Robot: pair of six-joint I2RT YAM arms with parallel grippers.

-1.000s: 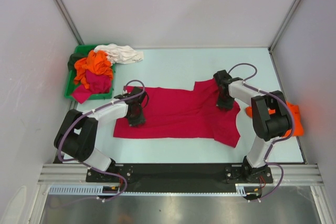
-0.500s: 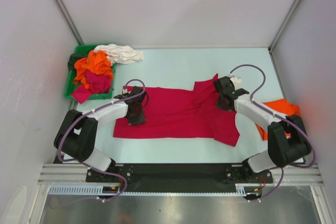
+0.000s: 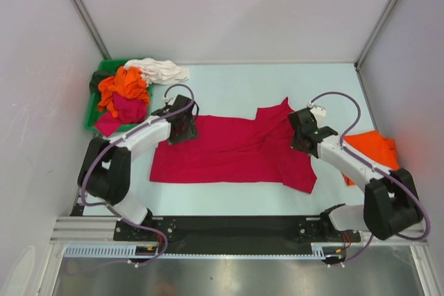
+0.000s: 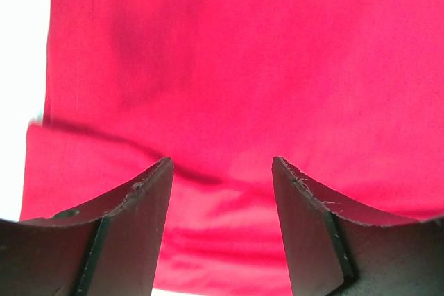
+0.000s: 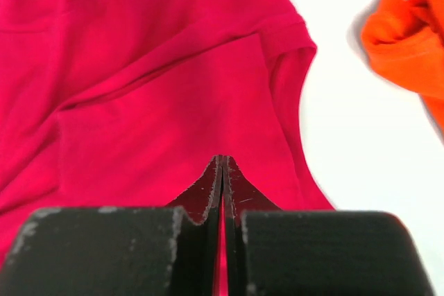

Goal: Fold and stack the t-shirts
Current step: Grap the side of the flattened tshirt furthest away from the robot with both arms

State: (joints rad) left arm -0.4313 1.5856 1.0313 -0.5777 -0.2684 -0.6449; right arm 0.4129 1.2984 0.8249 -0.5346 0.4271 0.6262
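A large crimson-red t-shirt [image 3: 236,149] lies spread flat across the middle of the table, with a sleeve at its right end. My left gripper [image 3: 182,128] hovers over its far left part. In the left wrist view the left gripper [image 4: 222,171] is open and empty, with red cloth [image 4: 243,67] below. My right gripper [image 3: 302,136] is over the shirt's right part. In the right wrist view the right gripper [image 5: 222,161] is shut just above the red cloth [image 5: 159,88], holding nothing that I can see. An orange t-shirt [image 3: 374,149] lies folded at the right and also shows in the right wrist view [image 5: 409,53].
A green bin [image 3: 90,114] at the back left holds a heap of an orange shirt [image 3: 123,84], a magenta shirt [image 3: 128,110] and a dark one [image 3: 97,81]. A white shirt [image 3: 164,71] spills from it onto the table. Grey walls close in on three sides.
My left gripper has moved away from the near left edge of the red shirt toward its far edge. My right arm has swung its elbow out to the right, uncovering the orange shirt.
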